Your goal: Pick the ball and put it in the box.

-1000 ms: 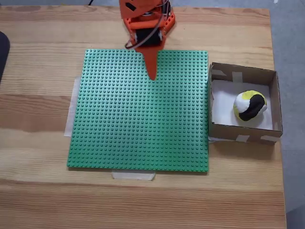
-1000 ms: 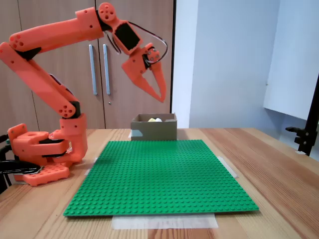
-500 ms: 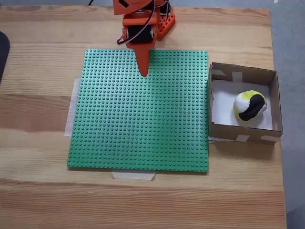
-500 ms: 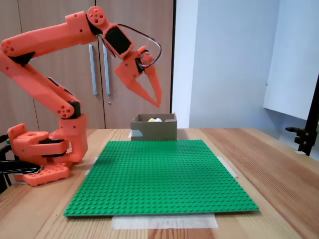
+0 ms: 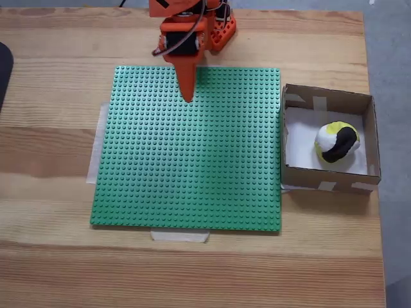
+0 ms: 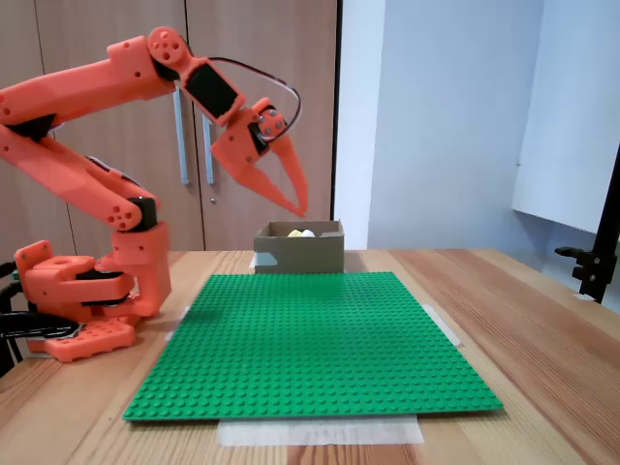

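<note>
Gripper (image 5: 187,96) fingers sit pressed together, empty, raised high above the near-base edge of the green studded baseplate (image 5: 186,167), its tip (image 6: 299,208) pointing downward. Well off to its right in the top-down fixed view, the ball (image 5: 337,142) rests inside the box (image 5: 327,183), on the white bottom near the far-right wall. The box stands just beside the baseplate's right edge on the wooden table (image 5: 58,58).
</note>
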{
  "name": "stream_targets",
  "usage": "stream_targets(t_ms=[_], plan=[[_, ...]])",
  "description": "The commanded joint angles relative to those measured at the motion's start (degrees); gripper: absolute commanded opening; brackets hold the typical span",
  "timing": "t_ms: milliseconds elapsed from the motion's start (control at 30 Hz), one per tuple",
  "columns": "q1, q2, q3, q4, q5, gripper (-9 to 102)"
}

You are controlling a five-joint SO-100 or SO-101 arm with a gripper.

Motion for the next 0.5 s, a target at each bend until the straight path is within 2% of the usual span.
stream_targets(t_ms=[0,467], plan=[[0.26,3.87,1.76,-1.67,-0.09,-1],[0.62,13.80,13.54,-5.10,-1.41,-1]])
